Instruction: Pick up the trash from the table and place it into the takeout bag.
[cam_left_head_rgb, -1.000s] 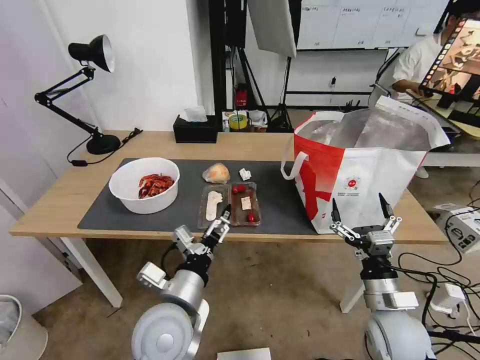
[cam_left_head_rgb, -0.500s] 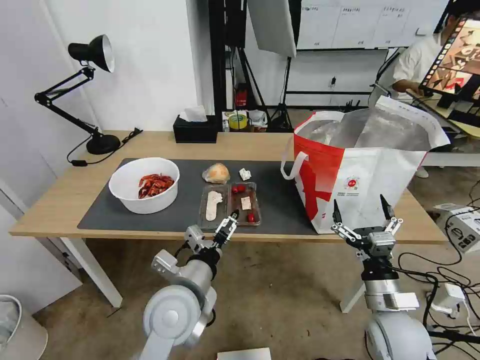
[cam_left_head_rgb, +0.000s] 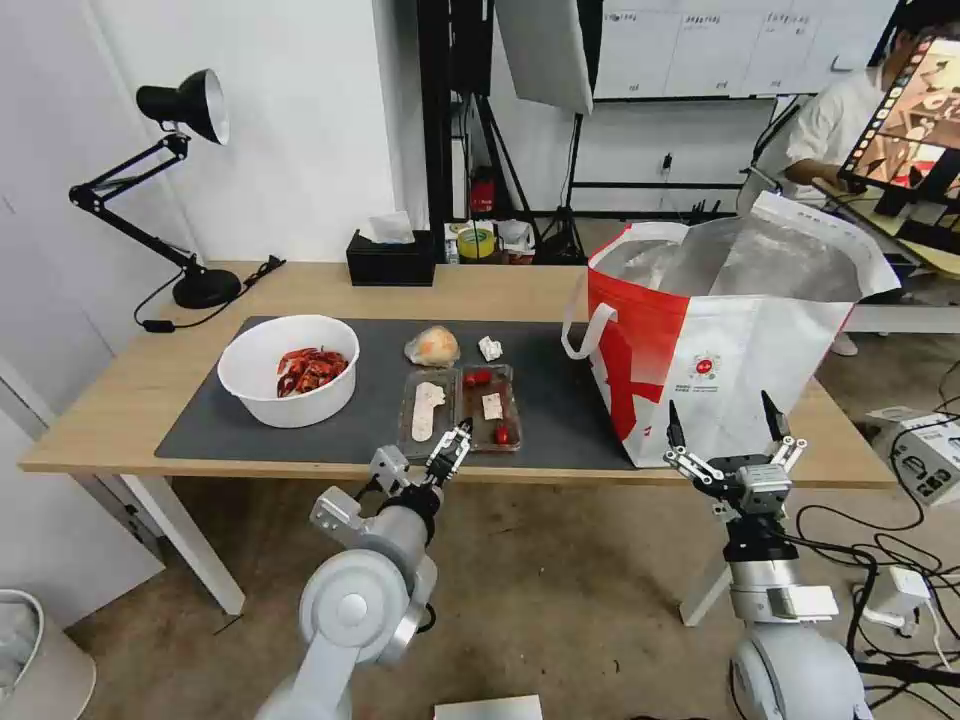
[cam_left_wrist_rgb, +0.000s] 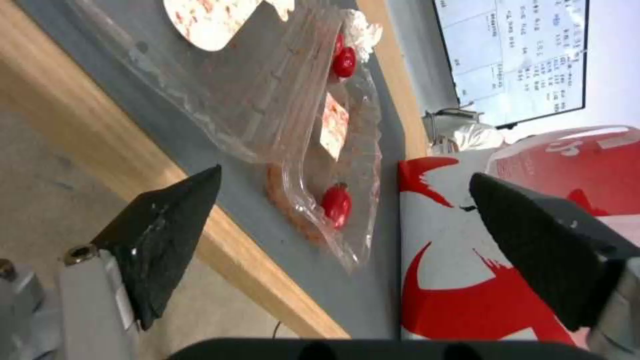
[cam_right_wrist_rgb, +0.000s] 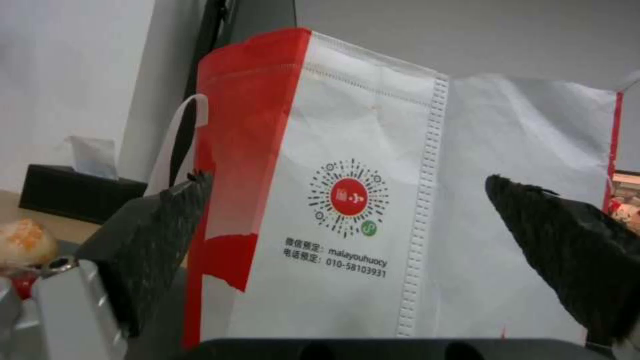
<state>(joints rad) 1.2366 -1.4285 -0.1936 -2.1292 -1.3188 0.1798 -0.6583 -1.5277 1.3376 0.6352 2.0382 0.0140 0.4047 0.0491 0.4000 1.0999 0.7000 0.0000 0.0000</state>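
Left gripper (cam_left_head_rgb: 452, 446) had come down and toward the table's front edge since half a second ago, elbow swung in under it; nothing on the table (cam_left_head_rgb: 470, 283) had shifted. Its fingers were spread apart, nothing between them, tips just over the front edge of the grey mat (cam_left_head_rgb: 200, 425), right at the near end of the clear tray (cam_left_head_rgb: 460, 405). Wrist view: tray (cam_left_wrist_rgb: 293, 130) lay open and flat between the two black fingers (cam_left_wrist_rgb: 167, 235), red scraps inside, not touched.

Right gripper (cam_left_head_rgb: 722, 428) was held up in front of the takeout bag (cam_left_head_rgb: 720, 340), at the table's front edge, right end. Fingers wide apart, empty. Right wrist view showed the bag (cam_right_wrist_rgb: 400, 225) face-on, round logo between the fingers.

Layout on the mat:
- white bowl (cam_left_head_rgb: 288, 370) with red shells, left part of the mat
- wrapped orange lump (cam_left_head_rgb: 432, 346) near the back edge of the mat, mid-table
- tissue wad (cam_left_head_rgb: 490, 348) just right of the lump
- tray in front of those two, close to the mat's front edge

Bag stood upright on the right end of the table, mouth open, foil lining visible, one white handle hanging on its left side. Black tissue box (cam_left_head_rgb: 391, 262) at the back edge of the tabletop, desk lamp (cam_left_head_rgb: 170, 180) at the back left corner.
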